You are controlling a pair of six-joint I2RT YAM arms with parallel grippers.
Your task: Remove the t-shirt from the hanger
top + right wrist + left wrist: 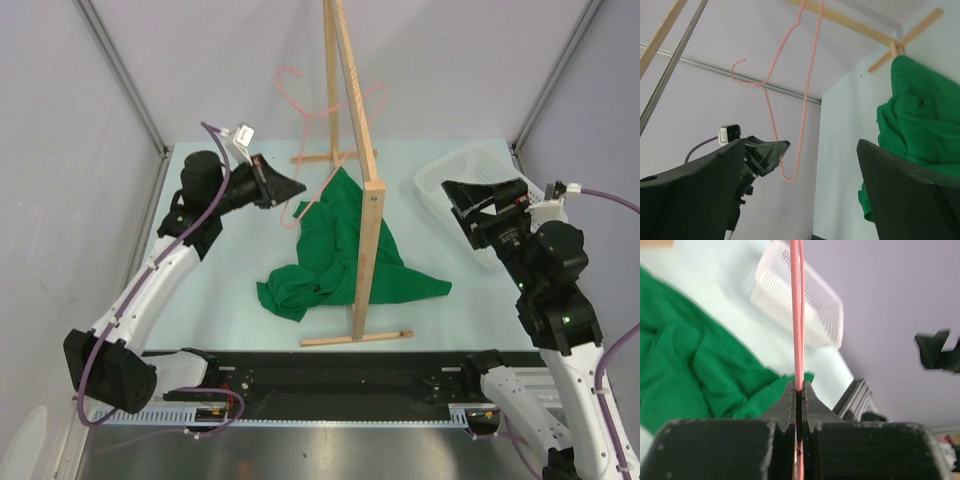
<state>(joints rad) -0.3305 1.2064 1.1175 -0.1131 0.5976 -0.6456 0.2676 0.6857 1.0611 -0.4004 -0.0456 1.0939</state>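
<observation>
The green t-shirt (335, 250) lies crumpled on the table around the foot of the wooden rack, off the hanger. It also shows in the left wrist view (690, 365) and the right wrist view (920, 125). The pink wire hanger (300, 108) hangs bare in the air, one end pinched in my left gripper (298, 187). In the left wrist view the jaws (798, 387) are closed on the hanger wire (798, 315). The right wrist view shows part of the hanger (805, 75) and the left gripper (765, 152) holding it. My right gripper (458, 212) is open and empty, away from the shirt.
A tall light wooden rack (362, 170) stands mid-table, its post in front of the shirt. A white mesh basket (450, 172) sits at the back right under my right gripper, also in the left wrist view (800, 300). Metal frame posts stand at the table's back corners.
</observation>
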